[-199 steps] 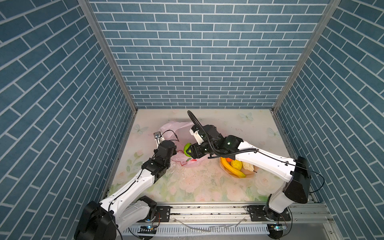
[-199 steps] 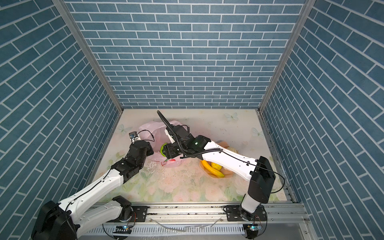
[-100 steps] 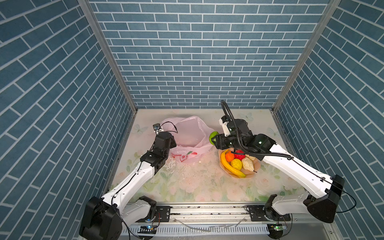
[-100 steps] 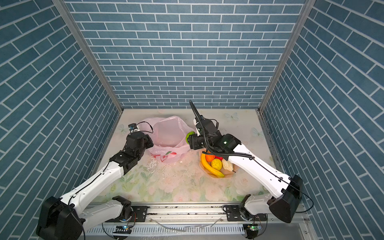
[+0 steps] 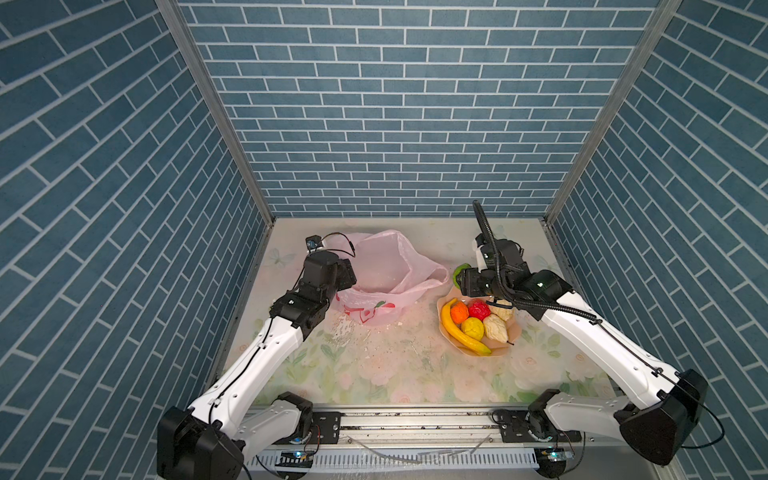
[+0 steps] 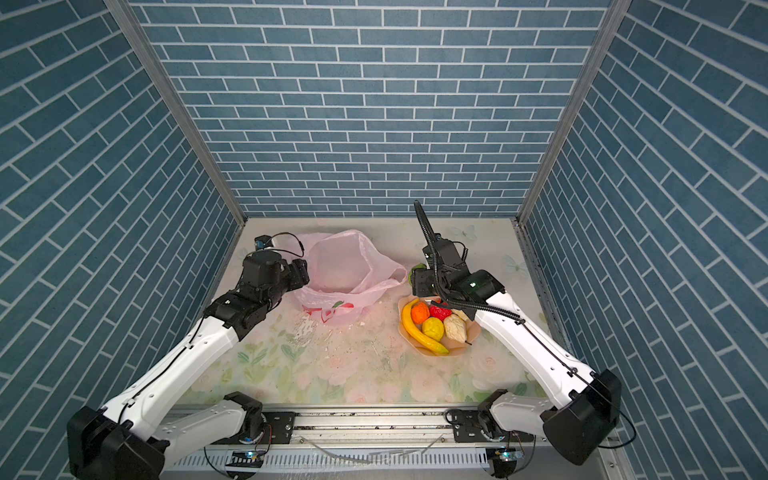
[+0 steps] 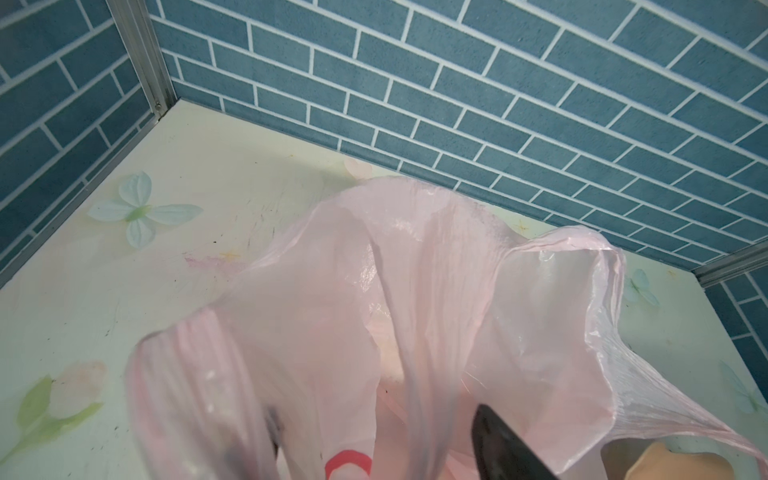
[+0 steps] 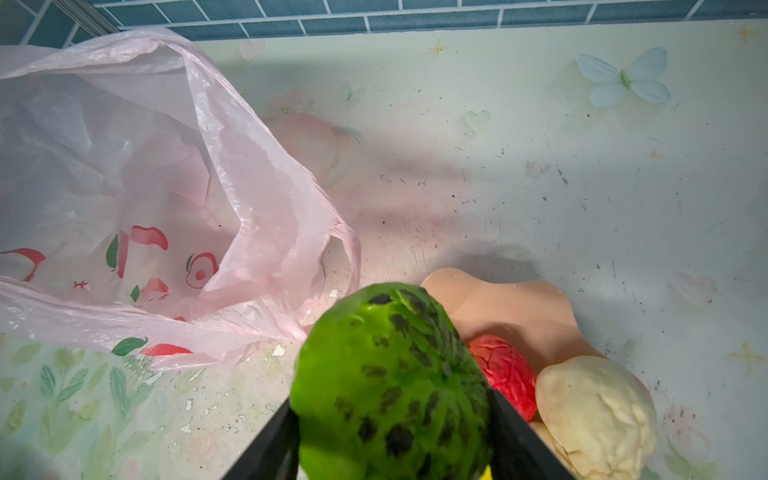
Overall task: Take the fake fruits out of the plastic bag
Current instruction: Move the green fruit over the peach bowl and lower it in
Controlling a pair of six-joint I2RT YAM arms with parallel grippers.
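Crinkly plastic bag (translucent, slightly glossy)

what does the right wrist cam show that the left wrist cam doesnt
Only the right wrist view: the green fruit clamped in the right gripper, plus the red fruit and a cream-white fruit in the bowl.
Only the left wrist view: the left gripper, jaws wide apart at the plastic bag.
Both: the plastic bag, the bowl and the brick wall.

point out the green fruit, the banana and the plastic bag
green fruit (image 8: 390, 382), right wrist view, middle of its bumpy skin
banana (image 5: 455, 333), in a top view, middle of its curve
plastic bag (image 5: 382, 278), in a top view, inner wall of its open mouth
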